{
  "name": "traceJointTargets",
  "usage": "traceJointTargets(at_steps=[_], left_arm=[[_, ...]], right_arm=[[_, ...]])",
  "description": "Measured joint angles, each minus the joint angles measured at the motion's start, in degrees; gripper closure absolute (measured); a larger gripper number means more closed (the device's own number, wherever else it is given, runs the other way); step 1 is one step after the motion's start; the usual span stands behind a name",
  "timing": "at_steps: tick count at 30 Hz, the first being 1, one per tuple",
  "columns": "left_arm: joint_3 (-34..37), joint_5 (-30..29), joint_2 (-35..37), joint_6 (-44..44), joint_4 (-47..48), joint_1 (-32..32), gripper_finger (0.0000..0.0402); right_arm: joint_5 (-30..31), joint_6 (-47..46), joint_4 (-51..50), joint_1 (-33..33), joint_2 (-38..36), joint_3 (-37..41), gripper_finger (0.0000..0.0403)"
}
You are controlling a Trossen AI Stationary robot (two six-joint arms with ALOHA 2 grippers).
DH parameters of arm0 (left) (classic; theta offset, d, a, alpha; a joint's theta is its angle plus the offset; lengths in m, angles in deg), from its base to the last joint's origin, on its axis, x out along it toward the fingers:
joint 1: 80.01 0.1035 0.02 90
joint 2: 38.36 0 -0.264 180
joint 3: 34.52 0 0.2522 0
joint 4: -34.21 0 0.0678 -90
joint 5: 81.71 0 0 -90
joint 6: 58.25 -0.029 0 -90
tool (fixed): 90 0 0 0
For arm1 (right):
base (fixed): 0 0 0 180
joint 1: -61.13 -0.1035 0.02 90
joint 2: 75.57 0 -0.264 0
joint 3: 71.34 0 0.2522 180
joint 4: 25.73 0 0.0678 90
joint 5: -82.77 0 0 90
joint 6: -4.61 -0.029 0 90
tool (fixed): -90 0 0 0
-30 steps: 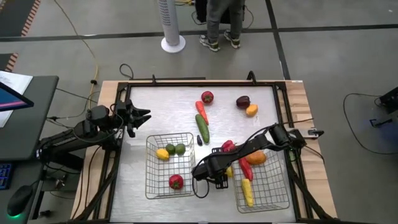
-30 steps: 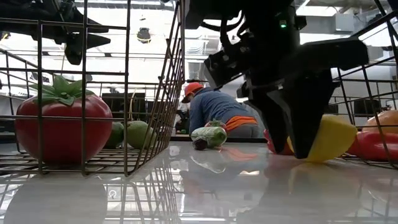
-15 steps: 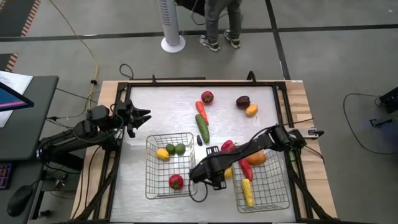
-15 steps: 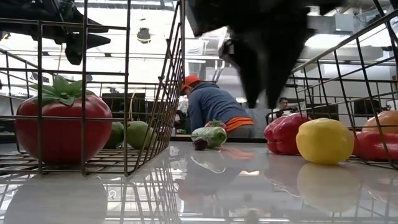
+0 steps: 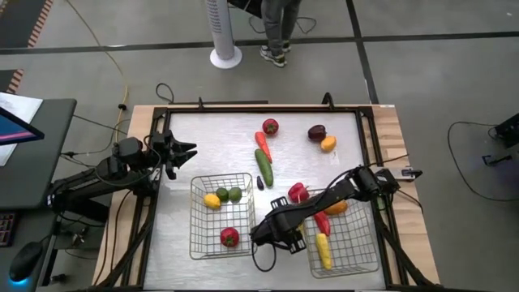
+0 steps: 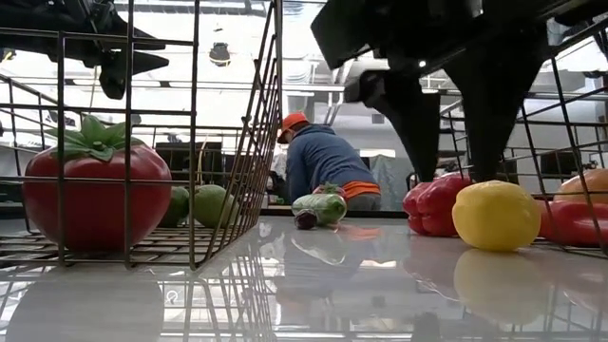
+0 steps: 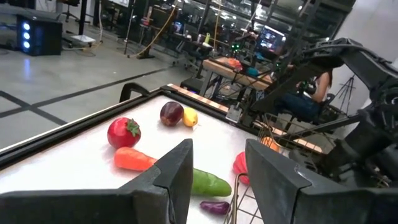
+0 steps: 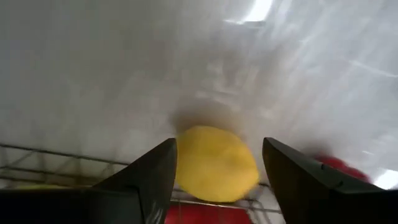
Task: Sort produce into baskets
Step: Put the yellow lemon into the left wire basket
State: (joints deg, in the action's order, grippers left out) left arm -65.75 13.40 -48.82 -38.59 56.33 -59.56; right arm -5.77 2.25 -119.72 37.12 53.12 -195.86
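Note:
A round yellow fruit (image 6: 496, 216) rests on the table between the two wire baskets, near a red pepper (image 6: 435, 204). My right gripper (image 6: 454, 171) hangs open just above the fruit, fingers pointing down, one on each side and clear of it; the right wrist view shows the fruit (image 8: 214, 163) below the gap. The left basket (image 5: 197, 212) holds a tomato, a yellow piece and green ones. The right basket (image 5: 369, 251) holds corn, a red chili and an orange piece. My left gripper (image 5: 188, 150) waits open at the table's left edge.
On the far half of the table lie a tomato (image 5: 270, 126), a carrot (image 5: 262, 144), a cucumber (image 5: 265, 169), a small dark purple piece (image 5: 260, 182), a maroon piece (image 5: 316, 132) and a small orange-yellow fruit (image 5: 328, 143). A person stands beyond the far edge.
My right gripper has risen from table height, where its fingers stood around the yellow fruit, to just above it, and has rolled about its downward axis. The yellow fruit stays on the table beside the red pepper.

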Motion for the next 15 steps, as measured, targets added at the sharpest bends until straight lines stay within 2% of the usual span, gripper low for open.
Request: traceJointTargets(at_steps=[3,7,15], left_arm=[[0.0,0.0,0.0,-0.1,0.0,0.0,0.0269],[0.0,0.0,0.0,-0.2,0.0,0.0,0.0269],[0.0,0.0,0.0,-0.2,0.0,0.0,0.0269]], right_arm=[[-2.9,0.7,1.3,-0.1,0.1,1.6,0.0135],[-2.9,0.9,1.0,0.0,0.0,1.6,0.0109],[5.1,7.9,1.0,-0.4,0.0,2.6,0.0025]])
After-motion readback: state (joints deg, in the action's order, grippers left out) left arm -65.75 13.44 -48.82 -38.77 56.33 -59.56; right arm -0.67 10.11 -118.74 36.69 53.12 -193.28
